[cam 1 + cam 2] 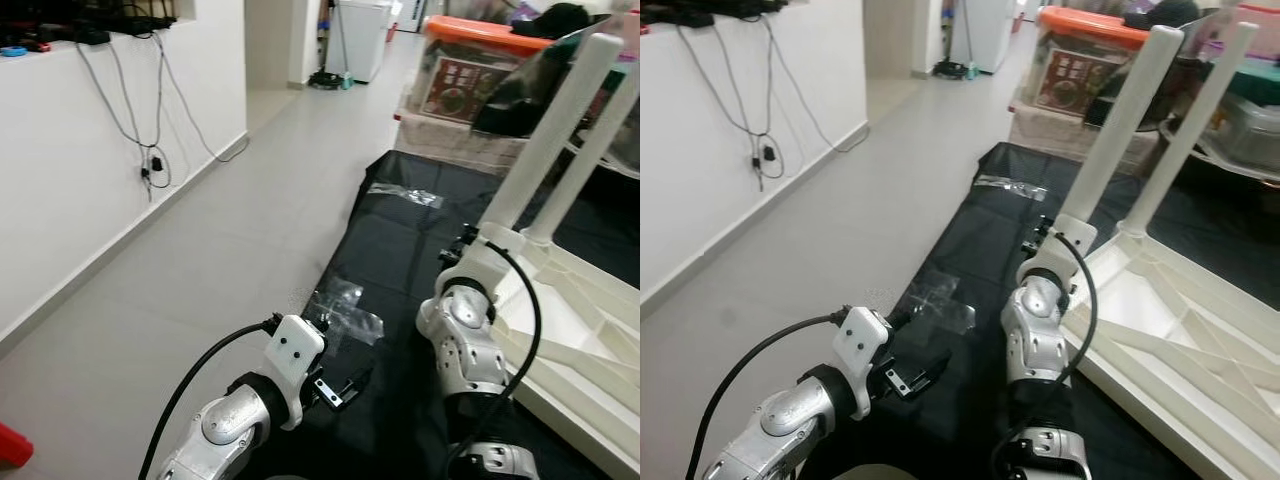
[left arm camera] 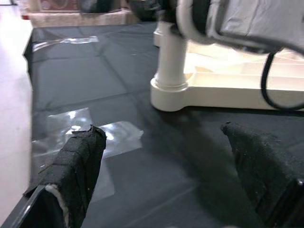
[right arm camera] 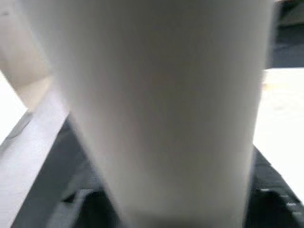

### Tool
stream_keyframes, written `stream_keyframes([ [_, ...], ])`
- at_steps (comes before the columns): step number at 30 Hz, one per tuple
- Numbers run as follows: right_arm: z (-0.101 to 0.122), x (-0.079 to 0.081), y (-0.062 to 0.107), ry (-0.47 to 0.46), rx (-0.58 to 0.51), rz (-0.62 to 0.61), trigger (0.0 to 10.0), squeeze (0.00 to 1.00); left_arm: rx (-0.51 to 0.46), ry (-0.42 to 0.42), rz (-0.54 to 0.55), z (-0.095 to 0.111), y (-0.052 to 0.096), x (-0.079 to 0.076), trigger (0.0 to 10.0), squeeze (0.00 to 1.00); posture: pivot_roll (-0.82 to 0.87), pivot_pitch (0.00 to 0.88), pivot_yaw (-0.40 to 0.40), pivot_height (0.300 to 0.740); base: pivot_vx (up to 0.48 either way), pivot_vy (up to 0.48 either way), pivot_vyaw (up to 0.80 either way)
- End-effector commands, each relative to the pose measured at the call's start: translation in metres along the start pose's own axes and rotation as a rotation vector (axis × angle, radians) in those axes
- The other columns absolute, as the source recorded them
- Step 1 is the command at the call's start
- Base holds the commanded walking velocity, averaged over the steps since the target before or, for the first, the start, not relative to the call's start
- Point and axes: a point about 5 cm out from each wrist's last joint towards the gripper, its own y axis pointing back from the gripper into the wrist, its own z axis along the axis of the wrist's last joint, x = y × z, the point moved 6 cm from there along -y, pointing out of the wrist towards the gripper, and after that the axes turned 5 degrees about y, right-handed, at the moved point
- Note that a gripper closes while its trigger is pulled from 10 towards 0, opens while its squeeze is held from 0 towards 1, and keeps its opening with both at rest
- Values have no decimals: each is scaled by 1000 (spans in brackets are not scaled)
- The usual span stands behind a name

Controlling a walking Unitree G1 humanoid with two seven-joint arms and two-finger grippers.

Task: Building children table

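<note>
The white plastic table [image 1: 590,330] lies upside down on the black sheet [image 1: 400,250], two round, smooth legs upright. My right gripper [image 1: 1045,235] is at the base of the near leg [image 1: 550,130]; that leg is pressed close against its wrist camera, and I cannot tell its finger state. My left gripper [image 2: 166,175] hovers over the sheet beside the table, fingers wide apart, nothing between them. Strips of clear tape are stuck to the sheet near it. An orange-lidded bin [image 1: 470,70] stands beyond the table.

Smooth, matt white plastic table leg [image 1: 555,130] rising from a ribbed white plastic tabletop [image 1: 590,330]. Beneath it, a glossy black plastic sheet [image 1: 400,240] with creases, covering a work table. Clear shiny plastic tape [image 1: 345,312]. Left gripper's fingers [image 2: 78,161] wrapped in rough black cloth tape.
</note>
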Motion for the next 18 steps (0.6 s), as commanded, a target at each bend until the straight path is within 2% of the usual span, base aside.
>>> stream_keyframes([
  [1, 3, 6, -1, -6, -16, 28, 10000, 1000, 8, -10, -5, -1, -1, 0, 10000, 0, 199, 0, -107, 740, 0, 0, 0],
  [2, 6, 12, -2, -7, -38, 83, 10000, 98, 8, -11, -6, -1, -1, -1, 10000, 0, 199, 0, -107, 740, 0, 0, 0],
  [4, 9, 16, -1, -5, -53, 113, 10000, 98, 7, -12, -6, -1, -1, -1, 10000, 0, 199, 0, -107, 740, 0, 0, 0],
  [5, 14, 31, 0, -25, -73, 247, 10000, 0, 8, -12, -7, -1, -1, -1, 10000, 0, 199, 0, -107, 740, 0, 0, 0],
  [6, 18, 44, 4, -23, -93, 390, 10000, 0, 8, -12, -8, -1, -1, -1, 10000, 0, 196, 0, -104, 740, 0, 0, 0],
  [7, 21, 52, 8, -19, -104, 478, 10000, 0, 8, -12, -9, -1, -1, -1, 10000, 0, 196, 0, -104, 740, 0, 0, 0],
  [8, 21, 52, 8, -19, -104, 478, 10000, 0, 8, -12, -9, -1, -1, -1, 10000, 0, 196, 0, -104, 740, 0, 0, 0],
  [9, 22, 56, 10, -14, -109, 529, 10000, 0, 8, -12, -9, 0, -1, -1, 10000, 0, 196, 0, -104, 740, 0, 0, 0],
  [12, 12, 72, 32, 77, -58, 869, 10000, 0, 7, -16, -12, 0, -2, -2, 10000, 0, 195, 0, -104, 740, 0, 0, 0],
  [13, 9, 74, 37, 93, -43, 936, 10000, 0, 6, -16, -13, 0, -2, -2, 10000, 0, 195, 0, -104, 740, 0, 0, 0],
  [14, 9, 74, 37, 93, -43, 936, 10000, 0, 6, -16, -13, 0, -2, -2, 10000, 0, 195, 0, -104, 740, 0, 0, 0],
  [15, 7, 75, 45, 119, -25, 1025, 10000, 0, 6, -17, -13, 0, -2, -2, 10000, 0, 195, 0, -104, 740, 0, 0, 0],
  [18, 5, 75, 50, 134, -12, 1082, 10000, 0, 6, -17, -14, 0, -2, -2, 10000, 0, 195, 0, -104, 740, 0, 0, 0],
])
